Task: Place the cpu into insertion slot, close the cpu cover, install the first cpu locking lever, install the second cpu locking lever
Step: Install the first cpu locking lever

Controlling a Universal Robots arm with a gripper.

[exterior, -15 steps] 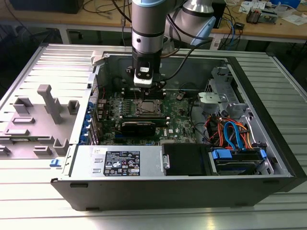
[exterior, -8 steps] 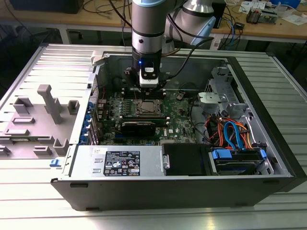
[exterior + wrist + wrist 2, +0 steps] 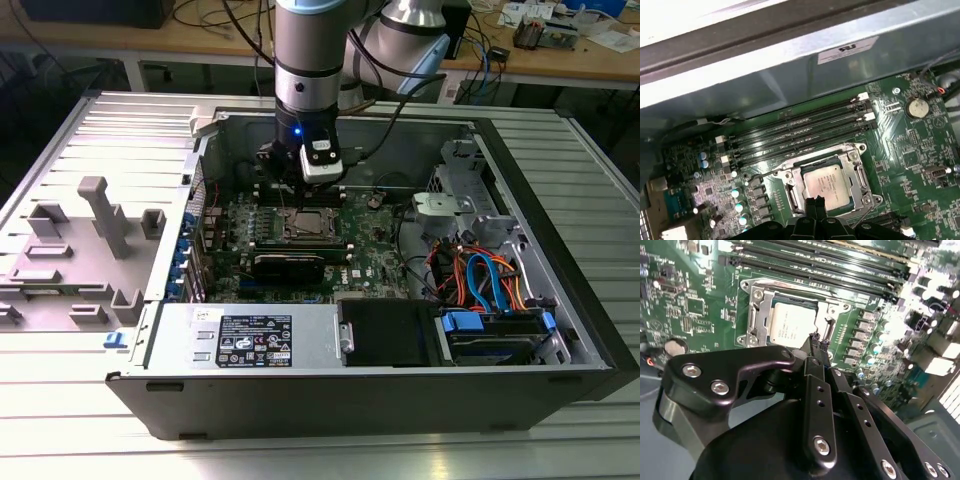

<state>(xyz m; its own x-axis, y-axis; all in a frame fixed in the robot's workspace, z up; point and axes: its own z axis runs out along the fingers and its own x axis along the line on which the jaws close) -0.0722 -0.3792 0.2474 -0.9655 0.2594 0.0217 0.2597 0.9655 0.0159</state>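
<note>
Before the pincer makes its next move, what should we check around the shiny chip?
1. Chip lying flat in its place: ok.
2. Cover down around the chip: ok.
3. Locking levers hooked down: cannot tell.
4. Pincer shut and holding nothing: ok.
5. Pincer close over the chip's edge, away from the memory slots: ok.

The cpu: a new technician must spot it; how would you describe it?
Inside the open computer case, look at the green motherboard. Beside the long black memory slots sits a silvery metal frame; the cpu is the pale, flat square in its window.
</note>
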